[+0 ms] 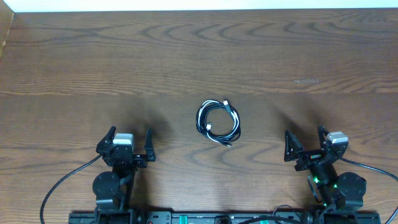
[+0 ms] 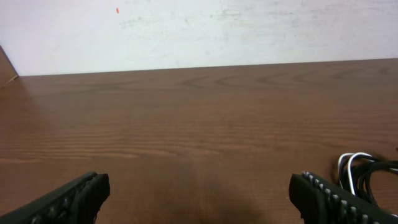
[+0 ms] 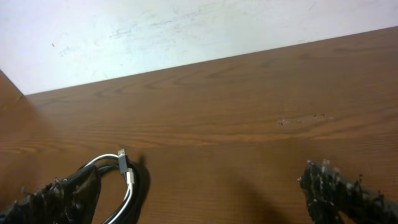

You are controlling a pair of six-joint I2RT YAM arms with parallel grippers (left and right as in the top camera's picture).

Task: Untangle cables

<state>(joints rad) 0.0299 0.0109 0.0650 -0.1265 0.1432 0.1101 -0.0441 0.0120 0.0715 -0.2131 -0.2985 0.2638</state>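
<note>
The cables (image 1: 218,122) lie in one small coil of thin black and white strands with small plug ends, at the middle of the wooden table. The coil's edge shows at the far right of the left wrist view (image 2: 364,174) and at the lower left of the right wrist view (image 3: 121,183), with a USB plug on top. My left gripper (image 1: 130,141) is open and empty, left of and nearer than the coil. My right gripper (image 1: 306,144) is open and empty, right of and nearer than the coil. Neither touches the cables.
The brown wooden table (image 1: 199,56) stretches to a white wall at the back. Thicker black cords (image 1: 62,183) run from both grippers' wrists toward the front corners. A dark rail (image 1: 199,218) lies along the front between the bases.
</note>
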